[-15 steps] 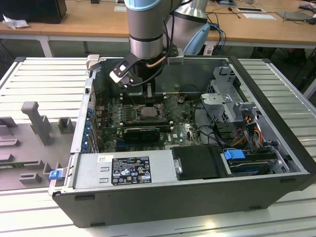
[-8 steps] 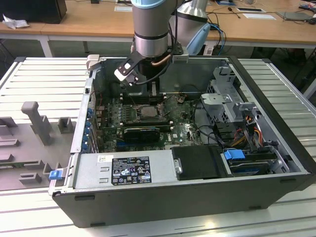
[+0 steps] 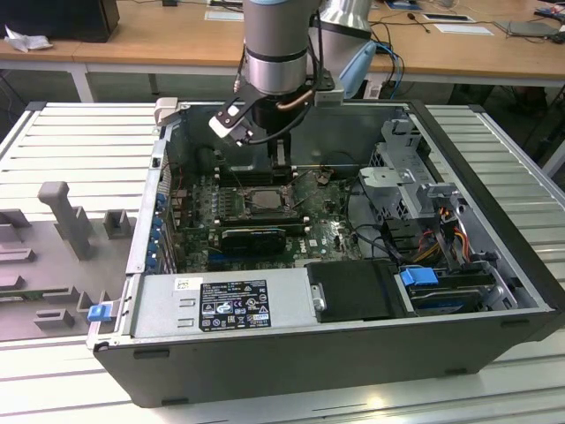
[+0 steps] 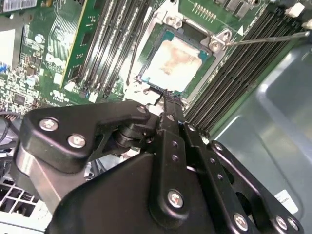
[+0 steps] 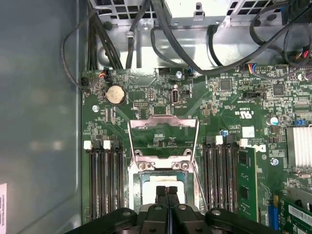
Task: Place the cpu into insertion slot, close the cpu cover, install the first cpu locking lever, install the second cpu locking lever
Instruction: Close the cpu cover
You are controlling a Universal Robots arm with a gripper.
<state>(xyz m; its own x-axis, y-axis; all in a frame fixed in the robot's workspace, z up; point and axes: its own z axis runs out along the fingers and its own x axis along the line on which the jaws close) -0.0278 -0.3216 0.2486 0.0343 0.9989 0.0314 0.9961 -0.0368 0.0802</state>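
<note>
Cpu (image 4: 176,58) seated in insertion slot (image 4: 165,19), cpu cover (image 5: 163,120) raised.
Gripper (image 5: 167,191) clenched, fingertips pressed together at the cpu's near edge.

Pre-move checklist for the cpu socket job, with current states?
1. cpu in slot: ok, it lies inside the rim.
2. cpu pin-corner alignment: cannot tell.
3. Cover closed: not ok, it is flipped open and the board shows through its window.
4. Lever latched: not ok, it sticks out free beside the slot.
5. Gripper empty: ok, it is shut with nothing in it, at the slot's edge.
</note>
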